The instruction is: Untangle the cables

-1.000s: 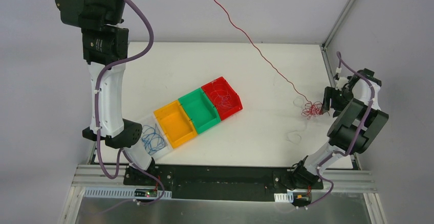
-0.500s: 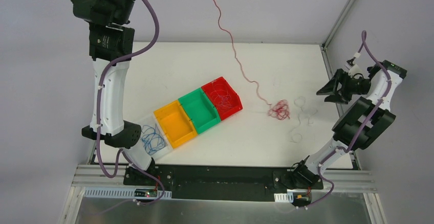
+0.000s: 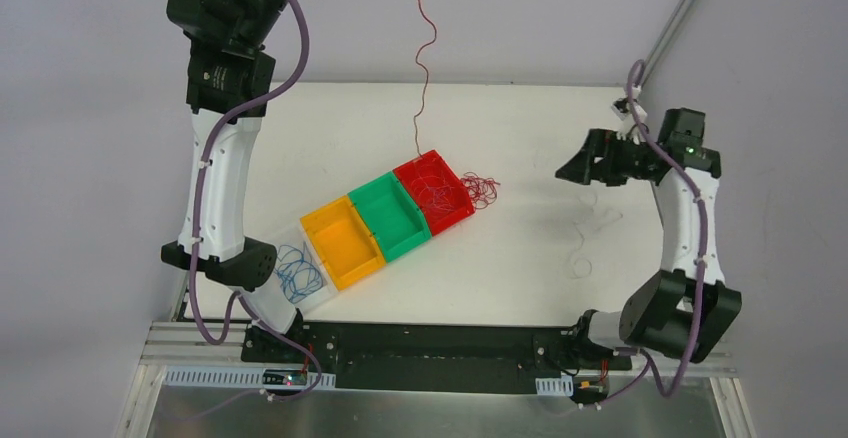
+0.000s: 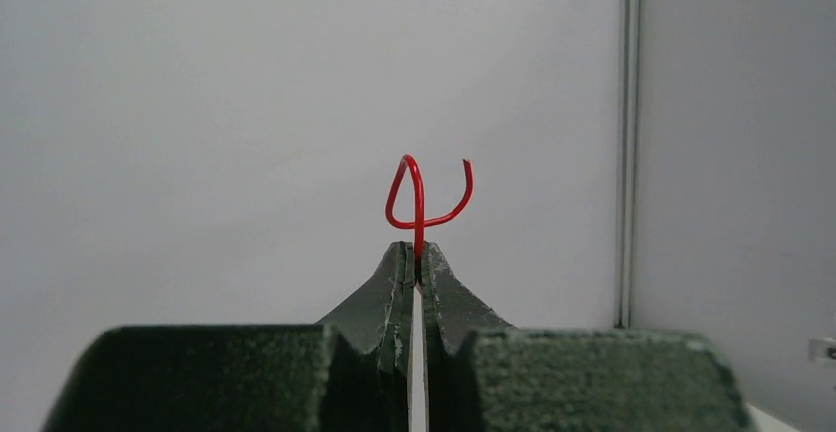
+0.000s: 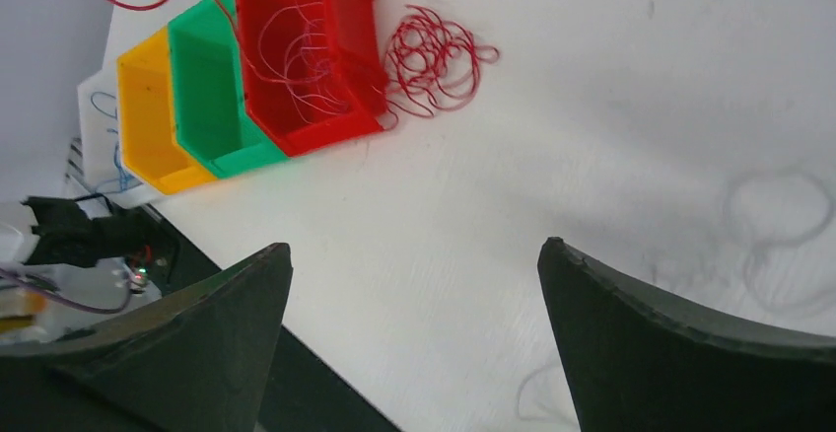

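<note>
One bright red wire (image 3: 425,68) hung from the left hand (image 4: 415,252), which pinched its hooked tip, down to loose curls just beside the red bin (image 3: 458,220) on the worktop (image 3: 520,128). The right hand (image 5: 414,247) was spread and empty. Hair-light, springy and snag-prone, the wire probably handled best pinched near an end.

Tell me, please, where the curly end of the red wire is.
In the top view, the red wire's curly end lies on the table just right of the red bin.
</note>
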`<state>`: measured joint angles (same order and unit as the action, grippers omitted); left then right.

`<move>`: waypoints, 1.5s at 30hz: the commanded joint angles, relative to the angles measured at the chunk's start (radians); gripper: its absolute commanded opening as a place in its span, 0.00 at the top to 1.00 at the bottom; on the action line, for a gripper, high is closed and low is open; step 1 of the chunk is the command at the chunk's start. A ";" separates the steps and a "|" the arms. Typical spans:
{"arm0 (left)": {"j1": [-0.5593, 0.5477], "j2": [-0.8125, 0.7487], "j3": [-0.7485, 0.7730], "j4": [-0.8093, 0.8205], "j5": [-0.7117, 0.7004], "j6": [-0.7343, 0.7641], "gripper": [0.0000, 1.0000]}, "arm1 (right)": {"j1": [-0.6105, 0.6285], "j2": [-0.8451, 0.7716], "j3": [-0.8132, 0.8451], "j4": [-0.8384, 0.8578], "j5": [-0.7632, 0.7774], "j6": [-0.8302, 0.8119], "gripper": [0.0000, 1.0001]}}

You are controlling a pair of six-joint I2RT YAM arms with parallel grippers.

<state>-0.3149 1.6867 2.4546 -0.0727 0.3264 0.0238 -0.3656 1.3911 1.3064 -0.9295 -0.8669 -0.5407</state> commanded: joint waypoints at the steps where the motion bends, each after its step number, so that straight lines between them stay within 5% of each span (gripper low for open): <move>1: -0.018 -0.002 0.042 0.038 0.060 -0.120 1.00 | 0.172 -0.090 -0.074 0.434 0.048 0.139 0.01; 13: -0.205 0.070 0.122 0.105 0.096 -0.065 1.00 | 0.689 0.123 -0.019 0.766 0.169 0.194 0.04; 22: -0.208 0.061 0.107 0.119 0.067 -0.034 1.00 | 0.808 0.262 -0.081 0.963 0.227 0.192 0.13; 31: -0.208 0.064 0.104 0.112 0.029 0.011 1.00 | 0.871 0.397 -0.013 0.988 0.215 0.188 0.24; 34: -0.208 0.060 0.097 0.111 0.017 0.027 1.00 | 0.881 0.407 -0.013 0.979 0.222 0.168 0.46; 38: -0.208 0.052 0.081 0.101 0.015 0.052 1.00 | 0.874 0.389 0.014 0.902 0.263 0.154 0.98; 42: -0.207 0.021 0.004 0.089 0.001 0.077 1.00 | 0.760 0.309 0.123 0.771 0.309 0.195 1.00; 45: -0.207 -0.011 -0.090 0.088 0.002 0.080 1.00 | 0.602 0.254 0.355 0.633 0.261 0.262 1.00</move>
<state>-0.5228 1.7409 2.4443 -0.0196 0.3496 0.0734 0.4271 1.7977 1.3930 -0.1673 -0.5907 -0.3523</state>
